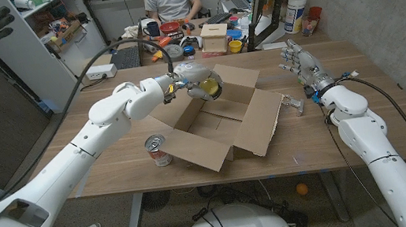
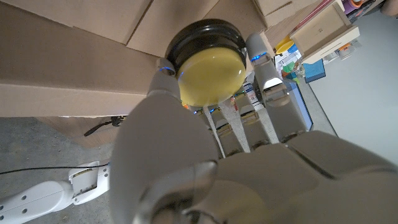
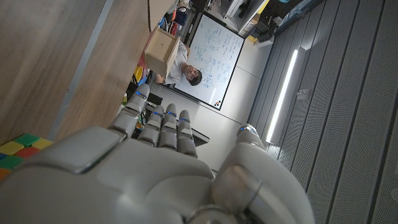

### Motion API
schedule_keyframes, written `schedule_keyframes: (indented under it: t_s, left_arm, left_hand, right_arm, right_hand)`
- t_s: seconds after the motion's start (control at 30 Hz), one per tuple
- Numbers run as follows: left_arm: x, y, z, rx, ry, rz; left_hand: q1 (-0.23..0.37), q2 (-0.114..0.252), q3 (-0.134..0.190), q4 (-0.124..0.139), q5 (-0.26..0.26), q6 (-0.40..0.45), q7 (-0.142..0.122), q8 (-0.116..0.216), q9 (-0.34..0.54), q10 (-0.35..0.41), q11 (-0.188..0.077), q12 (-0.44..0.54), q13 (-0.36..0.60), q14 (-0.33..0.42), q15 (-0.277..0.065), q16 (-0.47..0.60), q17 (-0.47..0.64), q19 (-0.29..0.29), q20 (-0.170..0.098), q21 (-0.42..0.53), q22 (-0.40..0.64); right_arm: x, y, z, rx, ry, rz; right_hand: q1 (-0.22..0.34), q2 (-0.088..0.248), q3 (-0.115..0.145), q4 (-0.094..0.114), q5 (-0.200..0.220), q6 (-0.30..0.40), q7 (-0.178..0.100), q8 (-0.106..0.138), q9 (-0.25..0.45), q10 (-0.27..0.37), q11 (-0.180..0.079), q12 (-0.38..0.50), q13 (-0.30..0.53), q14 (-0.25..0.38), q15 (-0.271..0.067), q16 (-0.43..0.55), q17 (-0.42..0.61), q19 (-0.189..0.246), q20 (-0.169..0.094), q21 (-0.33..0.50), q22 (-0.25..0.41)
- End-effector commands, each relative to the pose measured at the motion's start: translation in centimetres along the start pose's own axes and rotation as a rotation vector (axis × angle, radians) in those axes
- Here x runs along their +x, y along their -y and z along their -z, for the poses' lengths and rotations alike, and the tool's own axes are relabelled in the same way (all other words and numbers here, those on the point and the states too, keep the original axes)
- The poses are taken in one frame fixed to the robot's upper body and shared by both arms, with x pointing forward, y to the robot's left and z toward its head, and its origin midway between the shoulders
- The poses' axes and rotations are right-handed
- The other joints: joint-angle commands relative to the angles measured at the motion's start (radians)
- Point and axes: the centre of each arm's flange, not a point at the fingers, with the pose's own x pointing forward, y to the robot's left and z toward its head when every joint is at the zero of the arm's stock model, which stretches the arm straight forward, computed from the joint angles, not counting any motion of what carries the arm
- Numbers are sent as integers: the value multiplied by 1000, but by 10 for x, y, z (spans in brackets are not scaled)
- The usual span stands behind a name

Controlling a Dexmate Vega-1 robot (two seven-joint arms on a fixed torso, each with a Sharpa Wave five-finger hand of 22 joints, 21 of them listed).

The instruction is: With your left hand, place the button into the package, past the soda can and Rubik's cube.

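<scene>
One yellow-faced button (image 1: 211,88), face sideways, in left hand's (image 1: 192,78) fingers (image 2: 264,59).

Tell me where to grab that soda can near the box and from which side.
Grip the soda can around its round side wall, coming from above or the table's front edge. It stands upright, and the box flap crowds its right, so the front and left look freer.

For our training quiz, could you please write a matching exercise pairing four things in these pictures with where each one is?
Things:
1. button
2. soda can
3. cardboard box
4. right robot hand

Places:
A. standing on the table by the box's near-left flap
B. open, in the middle of the table
C. raised, holding nothing, to the right of the box
D. held in the left robot hand over the open box

Pairs: 1-D, 2-A, 3-B, 4-C
</scene>
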Motion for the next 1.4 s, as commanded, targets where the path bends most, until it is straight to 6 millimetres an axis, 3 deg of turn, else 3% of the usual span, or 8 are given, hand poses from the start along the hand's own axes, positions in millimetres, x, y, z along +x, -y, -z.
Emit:
schedule_keyframes:
  t_s: [0.03, 0.83, 0.93, 1.03, 1.4]
  left_arm:
    - [22, 11, -12, 3, 45, 58]
    - [62, 66, -34, -122, 68, 116]
    - [65, 75, -37, -137, 72, 136]
    - [66, 83, -41, -130, 79, 159]
    - [69, 99, -51, -142, 89, 204]
  left_hand:
    - [51, 56, 2, 8, 5, -2, -2, 5, 2, -2, 5, -5, 4, 34, -101, 0, 5, -11, 1, -6, 1]
    - [59, 63, 7, 8, 5, -5, -2, 9, 4, -5, 8, -12, 11, 21, -92, -3, 9, -50, 13, -14, 1]
    - [61, 65, 8, 8, 5, -6, -3, 10, 5, -6, 10, -14, 13, 18, -90, -4, 9, -55, 16, -15, 1]
    - [62, 65, 9, 8, 5, -5, -2, 11, 5, -5, 9, -14, 14, 13, -87, -6, 10, -58, 17, -15, 1]
    - [64, 67, 10, 8, 4, -5, 0, 13, 5, -6, 9, -16, 16, 10, -83, -6, 11, -75, 22, -17, 2]
  right_arm:
    - [-5, 6, 1, 1, 0, 11]
    - [-11, 18, 6, 2, -20, 26]
    - [-12, 20, 9, 7, -22, 26]
    - [-13, 21, 10, 7, -27, 30]
    - [-16, 24, 13, 8, -33, 30]
  right_hand:
    - [-1, 4, -1, -2, 4, 11, 4, 2, 5, 11, 0, -1, 4, 7, -3, 0, 0, 7, 0, -2, 0]
    - [-2, 5, -3, -2, 4, 11, 5, 1, 5, 11, 0, -2, 4, 10, -1, 1, 1, 8, -2, -6, 0]
    - [-2, 5, -3, -2, 4, 11, 5, 1, 5, 11, -1, -2, 4, 12, -2, 2, 1, 11, -3, -6, 0]
    - [-3, 6, -4, -3, 4, 10, 6, 1, 5, 10, 0, -2, 4, 26, -2, 6, 1, 38, -21, 1, 0]
    - [-1, 8, -4, -4, 4, 11, 8, 1, 5, 11, 2, -2, 4, 31, -2, 7, 1, 42, -23, 0, 0]
